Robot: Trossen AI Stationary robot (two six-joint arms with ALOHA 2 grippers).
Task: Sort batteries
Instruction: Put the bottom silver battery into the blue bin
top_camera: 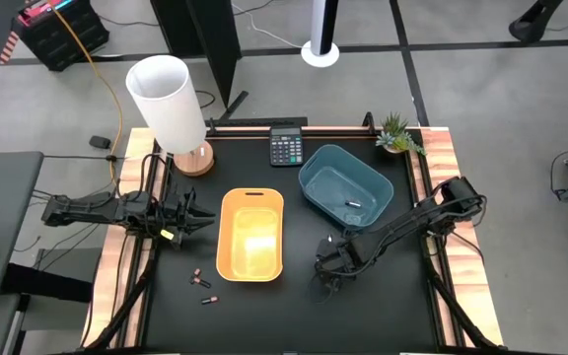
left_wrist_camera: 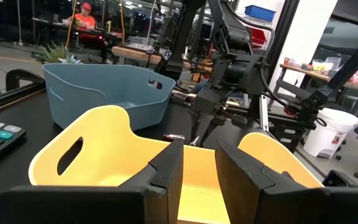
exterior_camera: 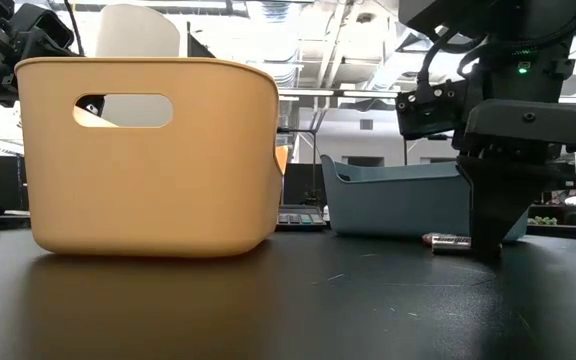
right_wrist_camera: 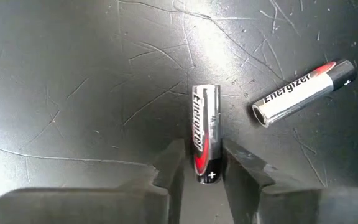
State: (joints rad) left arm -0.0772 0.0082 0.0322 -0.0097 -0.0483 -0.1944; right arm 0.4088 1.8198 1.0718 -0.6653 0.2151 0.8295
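Around us lies a grey floor (top_camera: 481,59) crossed by dark lines, a white pole base (top_camera: 319,52) on it. Behind our table, ceiling lights (exterior_camera: 308,40) and cluttered workbenches (left_wrist_camera: 309,68) show.

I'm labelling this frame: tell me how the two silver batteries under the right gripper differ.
The right gripper has its fingers on either side of one battery, which lies in line with them; the other battery lies free beside it, askew. The first shows a red band and a plus mark near its end, the second a black end. Both are silvery Energizer cells lying flat on the black table.
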